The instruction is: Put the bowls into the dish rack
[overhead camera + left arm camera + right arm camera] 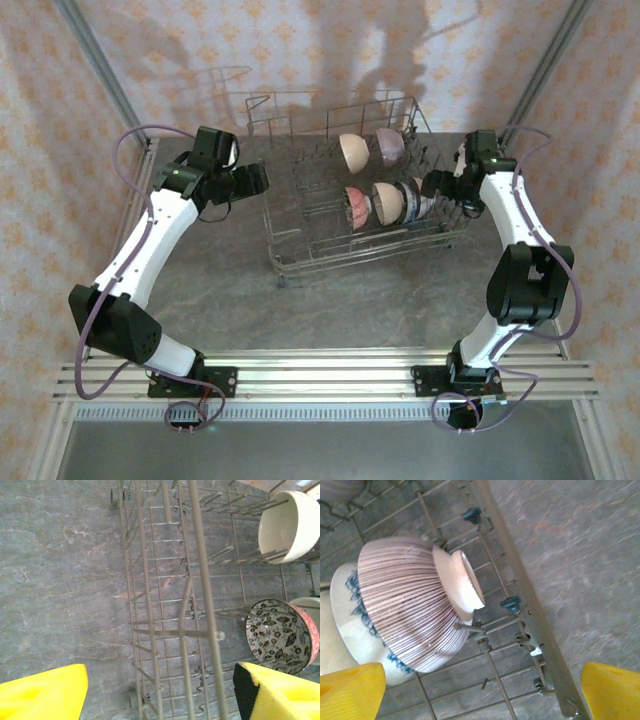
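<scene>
Grey marbled tabletop [330, 310], peach patterned walls [300, 50]; left hand [258, 181] and right hand [436, 186] wide open, empty.

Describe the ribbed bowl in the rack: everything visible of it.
The ribbed bowl looks ceramic, pale mauve outside, with fine ridges running from the rim to a plain cream foot. It stands on edge in the rack, foot facing the side rail, mouth turned toward a white, blue-patterned bowl that it seems to lean against. Wire tines prop it from below.

Both arms [150, 235] are white with black joints, looping lilac cables [128, 140] and yellow gripper fingers [42, 692].
</scene>
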Controlling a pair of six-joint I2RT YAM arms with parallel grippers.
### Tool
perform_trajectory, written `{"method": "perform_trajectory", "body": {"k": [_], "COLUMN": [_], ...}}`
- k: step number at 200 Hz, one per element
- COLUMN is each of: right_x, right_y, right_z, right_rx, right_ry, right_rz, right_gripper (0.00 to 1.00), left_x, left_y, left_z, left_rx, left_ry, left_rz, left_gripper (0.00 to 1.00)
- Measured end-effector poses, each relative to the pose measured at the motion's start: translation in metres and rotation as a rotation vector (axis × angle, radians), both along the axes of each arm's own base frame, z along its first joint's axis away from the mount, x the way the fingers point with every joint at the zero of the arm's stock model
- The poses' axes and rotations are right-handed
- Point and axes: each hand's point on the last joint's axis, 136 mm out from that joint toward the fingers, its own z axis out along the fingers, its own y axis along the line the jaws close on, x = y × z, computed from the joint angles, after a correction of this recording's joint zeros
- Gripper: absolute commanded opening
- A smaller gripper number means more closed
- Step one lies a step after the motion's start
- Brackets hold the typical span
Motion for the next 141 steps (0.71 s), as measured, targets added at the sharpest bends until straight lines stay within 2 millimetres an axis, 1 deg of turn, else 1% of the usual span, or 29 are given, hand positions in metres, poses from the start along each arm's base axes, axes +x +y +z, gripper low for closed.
{"method": "perform_trajectory", "body": {"k": [34, 63, 84, 99, 109, 124, 141], "right_x": [-0.017, -0.027, -0.033, -0.036, -0.037, -0.036, -0.036], "right_y": [0.035, 0.066, 0.081, 0.085, 0.084, 0.078, 0.073], "right_z": [-0.001, -0.004, -0.004, 0.000, 0.006, 0.023, 0.040], "right_rx": [0.035, 0.081, 0.108, 0.100, 0.081, 0.048, 0.028], "right_ry": [0.028, 0.052, 0.068, 0.058, 0.038, -0.025, -0.082], "right_rz": [0.053, 0.097, 0.125, 0.135, 0.133, 0.125, 0.115], "right_gripper": [0.98, 0.97, 0.98, 0.99, 0.99, 0.99, 0.99], "left_x": [-0.001, 0.002, 0.006, 0.008, 0.010, 0.011, 0.011], "left_y": [0.011, 0.031, 0.046, 0.056, 0.064, 0.081, 0.091], "left_z": [0.010, 0.023, 0.029, 0.035, 0.038, 0.040, 0.040], "left_rx": [0.031, 0.054, 0.075, 0.089, 0.094, 0.105, 0.115], "left_ry": [-0.046, -0.095, -0.112, -0.126, -0.133, -0.138, -0.138], "left_rz": [0.032, 0.082, 0.106, 0.122, 0.141, 0.182, 0.204], "left_gripper": [0.81, 0.85, 0.86, 0.86, 0.89, 0.94, 0.99]}}
